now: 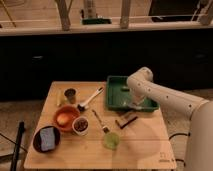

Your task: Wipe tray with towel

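The green tray [116, 93] lies on the right rear part of the wooden table [140, 150]. My white arm reaches in from the right and bends down into the tray. The gripper [136, 101] is low over the tray's near right part. A pale patch under it, near the tray's front rim, looks like the towel [129, 105]; the gripper hides most of it. I cannot tell whether the gripper holds the towel.
A brown block [126, 120] lies just in front of the tray. A green cup [111, 140], a brush [102, 124], an orange bowl [65, 117], a small bowl [81, 125], a blue sponge [47, 138] on a dark plate, a white utensil [90, 99] and a metal cup [70, 95] fill the table's left and middle.
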Tool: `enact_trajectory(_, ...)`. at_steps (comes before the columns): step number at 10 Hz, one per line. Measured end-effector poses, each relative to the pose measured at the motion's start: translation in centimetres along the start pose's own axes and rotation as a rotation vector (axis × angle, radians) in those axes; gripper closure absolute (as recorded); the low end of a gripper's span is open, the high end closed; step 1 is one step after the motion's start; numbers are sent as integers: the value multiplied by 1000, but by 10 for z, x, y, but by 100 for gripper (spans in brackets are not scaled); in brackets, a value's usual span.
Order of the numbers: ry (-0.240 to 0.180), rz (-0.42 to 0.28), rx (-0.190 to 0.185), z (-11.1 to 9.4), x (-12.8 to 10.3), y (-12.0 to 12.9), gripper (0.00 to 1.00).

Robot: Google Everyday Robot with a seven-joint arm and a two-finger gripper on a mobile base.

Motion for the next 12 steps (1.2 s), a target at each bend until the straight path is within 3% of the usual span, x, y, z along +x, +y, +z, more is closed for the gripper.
enact_trajectory(9,-12,38,7,7,22,-17,100)
enact_trajectory(12,-61,51,13,14,26,-23,100)
